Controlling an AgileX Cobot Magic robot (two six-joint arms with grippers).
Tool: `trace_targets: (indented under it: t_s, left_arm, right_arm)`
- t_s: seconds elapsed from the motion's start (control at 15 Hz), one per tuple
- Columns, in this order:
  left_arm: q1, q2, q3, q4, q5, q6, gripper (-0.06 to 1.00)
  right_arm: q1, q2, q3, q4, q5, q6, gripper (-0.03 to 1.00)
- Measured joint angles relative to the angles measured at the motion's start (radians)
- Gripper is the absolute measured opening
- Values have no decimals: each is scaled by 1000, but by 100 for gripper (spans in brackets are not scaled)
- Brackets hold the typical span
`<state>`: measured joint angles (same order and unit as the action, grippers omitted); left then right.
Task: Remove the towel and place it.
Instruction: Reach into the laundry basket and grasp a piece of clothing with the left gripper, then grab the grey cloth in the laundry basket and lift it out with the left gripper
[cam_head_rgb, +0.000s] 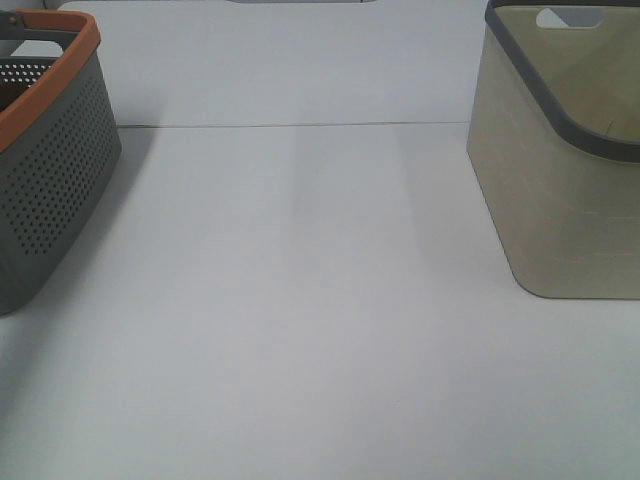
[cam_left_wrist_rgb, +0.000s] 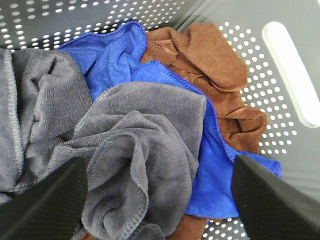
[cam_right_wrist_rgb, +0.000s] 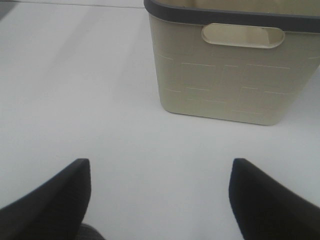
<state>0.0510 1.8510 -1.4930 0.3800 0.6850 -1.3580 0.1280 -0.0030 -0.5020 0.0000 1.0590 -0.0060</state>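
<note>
Towel (cam_left_wrist_rgb: 135, 165) bunched in perforated grey basket (cam_head_rgb: 50, 190) at table's (cam_head_rgb: 300, 320) left edge.
Seen only by left wrist; crumpled, no readable long axis. Left gripper (cam_left_wrist_rgb: 160, 200) and right gripper (cam_right_wrist_rgb: 160, 200) both spread wide, holding nothing.

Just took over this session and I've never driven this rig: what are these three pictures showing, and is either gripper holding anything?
The machine has two arms, each ending in a two-fingered gripper with a camera on the wrist.

The high view looks down on a white table from a camera off the arms. A perforated grey basket with an orange rim stands on the left, a beige bin on the right. Neither arm shows there.

The left wrist view looks down into the grey basket. The left gripper is open over a heap of cloths: the grey towel between its fingers, plus a blue cloth and a brown cloth. Nothing is gripped yet.

The right wrist view shows the right gripper open above bare table, facing the beige bin. It holds nothing.
</note>
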Motion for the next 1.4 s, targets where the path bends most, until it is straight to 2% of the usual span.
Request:
trace_targets:
  t_s: [0.6, 1.0, 1.27, 1.4]
  left_arm:
    - [0, 128, -10, 6, -76, -92, 69]
    - [0, 135, -10, 88, -98, -136, 61]
    - [0, 137, -10, 101, -99, -158, 59]
    - [0, 138, -10, 101, -99, -158, 51]
  right_arm:
    - [0, 0, 0, 0, 0, 0, 76]
    - [0, 0, 0, 0, 0, 0, 76]
    - [0, 0, 0, 0, 0, 0, 76]
    - [0, 0, 0, 0, 0, 0, 76]
